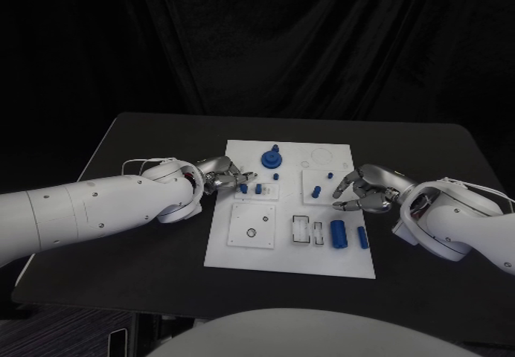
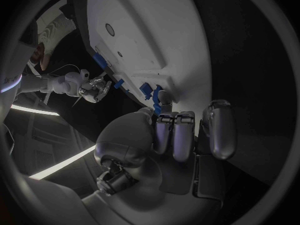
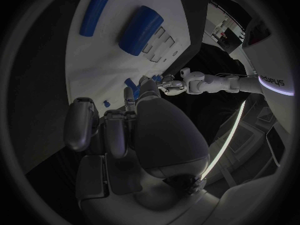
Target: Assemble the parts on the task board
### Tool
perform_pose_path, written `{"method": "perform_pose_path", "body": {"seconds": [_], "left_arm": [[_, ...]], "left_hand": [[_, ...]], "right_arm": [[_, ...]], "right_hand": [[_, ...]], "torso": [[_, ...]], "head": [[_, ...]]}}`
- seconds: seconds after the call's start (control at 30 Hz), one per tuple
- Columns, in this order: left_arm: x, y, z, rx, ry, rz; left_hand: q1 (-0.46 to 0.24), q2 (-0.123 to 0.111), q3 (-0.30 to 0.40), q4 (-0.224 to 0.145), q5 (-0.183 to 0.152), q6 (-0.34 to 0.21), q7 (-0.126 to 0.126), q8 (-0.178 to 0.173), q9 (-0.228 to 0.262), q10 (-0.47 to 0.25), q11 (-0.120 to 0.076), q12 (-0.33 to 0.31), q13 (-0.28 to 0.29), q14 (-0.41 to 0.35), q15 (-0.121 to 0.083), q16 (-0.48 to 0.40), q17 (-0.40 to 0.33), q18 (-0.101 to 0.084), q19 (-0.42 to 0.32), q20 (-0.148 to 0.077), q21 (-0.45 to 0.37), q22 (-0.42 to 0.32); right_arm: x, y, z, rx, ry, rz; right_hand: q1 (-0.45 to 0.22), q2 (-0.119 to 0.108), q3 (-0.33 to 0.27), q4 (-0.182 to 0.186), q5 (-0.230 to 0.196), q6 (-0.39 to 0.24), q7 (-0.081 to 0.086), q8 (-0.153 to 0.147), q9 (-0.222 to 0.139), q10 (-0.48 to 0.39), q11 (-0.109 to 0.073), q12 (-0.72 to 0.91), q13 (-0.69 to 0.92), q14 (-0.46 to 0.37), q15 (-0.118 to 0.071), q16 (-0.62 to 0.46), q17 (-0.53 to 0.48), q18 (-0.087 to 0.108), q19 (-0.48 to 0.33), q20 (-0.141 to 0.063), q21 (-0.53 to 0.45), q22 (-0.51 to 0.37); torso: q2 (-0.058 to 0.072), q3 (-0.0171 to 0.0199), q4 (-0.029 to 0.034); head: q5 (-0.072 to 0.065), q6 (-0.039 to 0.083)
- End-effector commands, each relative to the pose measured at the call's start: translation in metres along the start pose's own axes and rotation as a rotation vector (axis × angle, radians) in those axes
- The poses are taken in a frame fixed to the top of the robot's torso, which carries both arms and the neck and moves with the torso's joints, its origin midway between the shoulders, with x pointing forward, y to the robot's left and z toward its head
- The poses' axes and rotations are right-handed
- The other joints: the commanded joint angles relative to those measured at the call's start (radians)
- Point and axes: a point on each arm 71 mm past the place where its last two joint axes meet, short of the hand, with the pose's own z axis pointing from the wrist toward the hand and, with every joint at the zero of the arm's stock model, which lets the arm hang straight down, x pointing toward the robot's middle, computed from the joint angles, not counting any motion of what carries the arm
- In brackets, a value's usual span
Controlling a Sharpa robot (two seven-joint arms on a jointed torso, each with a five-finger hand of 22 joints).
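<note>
I log: white board (image 1: 249, 253) mid-surface; left hand (image 1: 222, 175) and right hand (image 1: 365, 190) at its edges, fingers' grip unclear.

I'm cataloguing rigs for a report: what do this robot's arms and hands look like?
Both arms are smooth white rounded shells dotted with small dark screws, thin cables looping at the wrists. The left hand and right hand are silver metal with dark pads; the arm bears dark lettering.

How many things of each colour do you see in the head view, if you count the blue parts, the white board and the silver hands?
Blue parts: 8, as far as I can make out
White board: 1
Silver hands: 2, the left hand and the right hand
Total: 11
</note>
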Motion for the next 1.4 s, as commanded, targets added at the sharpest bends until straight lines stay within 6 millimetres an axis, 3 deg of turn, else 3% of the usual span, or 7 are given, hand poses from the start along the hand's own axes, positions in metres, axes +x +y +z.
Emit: {"method": "perform_pose_path", "body": {"seconds": [0.03, 0.23, 0.3, 0.43, 0.57, 1.23, 1.4], "left_arm": [[0.0006, -0.0025, 0.0006, 0.023, -0.009, -0.003], [0.0016, 0.0006, 0.0005, -0.006, 0.012, 0.001], [0.0017, 0.0018, 0.0002, -0.013, 0.018, 0.002], [0.0026, 0.0024, -0.0006, -0.017, 0.03, 0.004], [0.0036, 0.0015, -0.0012, -0.015, 0.039, 0.004], [0.004, 0.0019, -0.0025, -0.024, 0.041, 0.003], [0.0044, 0.0017, -0.0026, -0.032, 0.041, 0.003]], "left_hand": [[0.009, 0.001, 0.007, 0.0, 0.006, -0.004, -0.005, 0.005, 0.023, 0.104, -0.008, 0.0, 0.263, 0.107, -0.007, 0.003, 0.263, 0.002, -0.003, -0.003, -0.001, 0.191], [0.032, -0.015, 0.017, -0.001, 0.028, -0.011, -0.006, 0.009, 0.022, 0.104, -0.009, 0.0, 0.263, 0.107, -0.007, 0.003, 0.263, 0.002, -0.003, -0.004, -0.001, 0.19], [0.071, -0.053, 0.036, -0.003, 0.08, -0.019, -0.007, 0.014, 0.021, 0.104, -0.01, 0.0, 0.263, 0.107, -0.008, 0.003, 0.263, 0.002, -0.004, -0.005, -0.002, 0.19], [0.169, -0.137, 0.085, -0.019, 0.098, -0.026, -0.011, 0.016, 0.017, 0.104, -0.015, 0.0, 0.263, 0.107, -0.012, 0.003, 0.263, 0.002, -0.005, -0.008, -0.001, 0.19], [0.204, -0.177, 0.111, -0.013, 0.108, -0.024, -0.012, 0.015, 0.014, 0.104, -0.015, 0.0, 0.263, 0.107, -0.013, 0.003, 0.263, 0.002, -0.005, -0.009, -0.001, 0.19], [0.292, -0.236, 0.215, -0.026, 0.142, -0.012, -0.017, 0.01, 0.009, 0.104, -0.02, 0.0, 0.263, 0.107, -0.017, 0.003, 0.263, 0.0, -0.001, -0.014, 0.009, 0.192], [0.301, -0.25, 0.245, -0.028, 0.116, -0.007, -0.017, 0.01, 0.009, 0.104, -0.021, 0.0, 0.263, 0.107, -0.018, 0.003, 0.263, 0.0, 0.0, -0.015, 0.01, 0.193]], "right_arm": [[0.0014, -0.0007, -0.0003, 0.008, 0.005, -0.005], [0.0015, -0.0006, 0.0, 0.008, 0.005, -0.005], [0.0017, -0.0006, 0.0001, 0.007, 0.005, -0.005], [0.0025, -0.0009, 0.0001, 0.008, 0.007, -0.004], [0.0035, -0.0016, -0.0001, 0.009, 0.009, -0.003], [0.0041, -0.0031, -0.0011, 0.014, 0.011, -0.002], [0.0041, -0.0031, -0.0013, 0.014, 0.011, -0.002]], "right_hand": [[0.024, 0.034, 0.003, -0.003, 0.006, 0.008, 0.0, -0.002, -0.001, 0.02, -0.023, -0.006, -0.046, 0.071, -0.006, -0.001, 0.101, 0.002, 0.004, -0.003, -0.006, 0.152], [0.024, 0.034, 0.003, -0.003, 0.006, 0.008, 0.0, -0.002, -0.001, 0.02, -0.023, -0.006, -0.046, 0.071, -0.006, -0.001, 0.101, 0.002, 0.004, -0.003, -0.006, 0.152], [0.024, 0.034, 0.003, -0.003, 0.006, 0.008, 0.0, -0.002, -0.001, 0.02, -0.023, -0.006, -0.046, 0.071, -0.006, -0.001, 0.101, 0.002, 0.004, -0.003, -0.006, 0.152], [0.024, 0.034, 0.003, -0.003, 0.006, 0.008, 0.0, -0.002, -0.001, 0.02, -0.023, -0.006, -0.046, 0.071, -0.006, -0.001, 0.101, 0.002, 0.004, -0.003, -0.006, 0.152], [0.024, 0.034, 0.003, -0.003, 0.006, 0.008, 0.0, -0.002, -0.001, 0.02, -0.023, -0.006, -0.046, 0.071, -0.006, -0.001, 0.101, 0.002, 0.004, -0.003, -0.006, 0.152], [0.024, 0.034, 0.003, -0.003, 0.006, 0.008, 0.0, -0.002, -0.001, 0.02, -0.023, -0.006, -0.046, 0.071, -0.006, -0.001, 0.101, 0.002, 0.004, -0.003, -0.006, 0.152], [0.024, 0.034, 0.003, -0.003, 0.006, 0.008, 0.0, -0.002, -0.001, 0.02, -0.023, -0.006, -0.046, 0.071, -0.006, -0.001, 0.101, 0.002, 0.004, -0.003, -0.006, 0.152]], "torso": [[0.0, 0.0004, 0.0], [0.0, 0.0003, 0.0001], [0.0, 0.0, -0.0004], [0.001, 0.0006, -0.001], [0.0, 0.0006, 0.0009], [0.0, 0.0004, 0.0001], [0.001, 0.0005, 0.0004]], "head": [[-0.001, 0.0], [0.0, 0.0], [0.002, 0.0], [0.002, 0.0], [0.0, 0.0], [0.002, 0.0], [0.002, 0.0]]}}
